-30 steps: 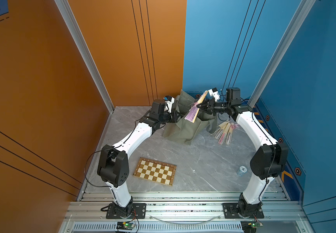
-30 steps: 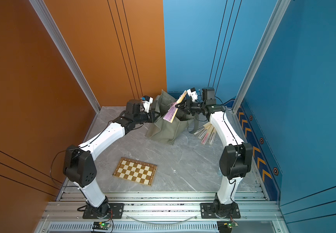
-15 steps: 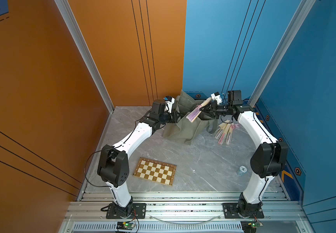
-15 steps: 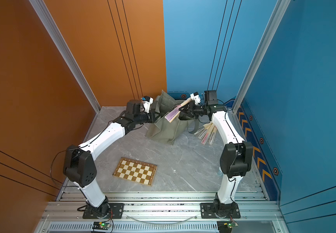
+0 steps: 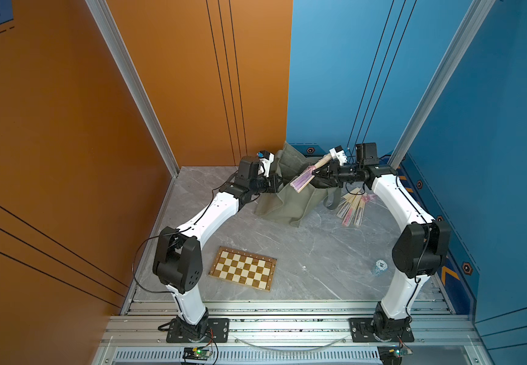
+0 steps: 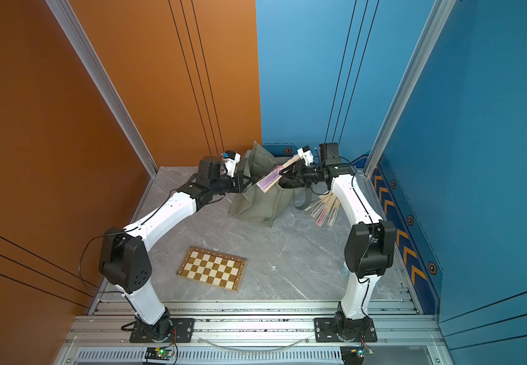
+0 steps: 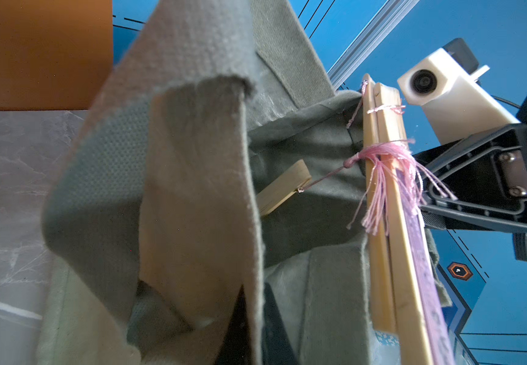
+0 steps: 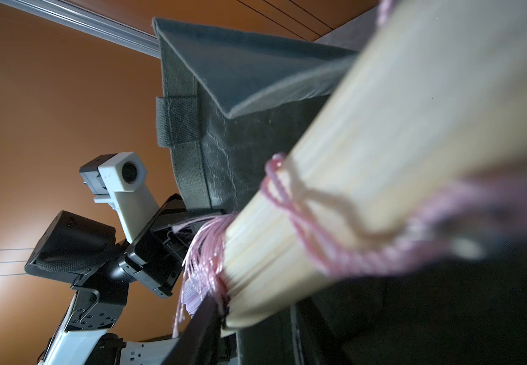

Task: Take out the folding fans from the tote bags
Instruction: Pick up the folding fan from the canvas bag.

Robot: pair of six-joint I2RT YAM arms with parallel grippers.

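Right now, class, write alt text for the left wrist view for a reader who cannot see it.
Closed folding fans, pale bamboo wrapped by a pink tassel, run beside the raised olive tote bag. Another fan end shows inside the bag's opening; the marble table lies behind.

I see a brown-and-cream chessboard (image 5: pixel 242 268) lying flat on the grey marbled table (image 5: pixel 312 252), toward its front edge in both top views. Well apart on its right sits a small blue-and-white round thing (image 5: pixel 380 267), possibly stacked chips. Orange wall (image 5: pixel 66 126) left, blue wall (image 5: pixel 492 126) right.
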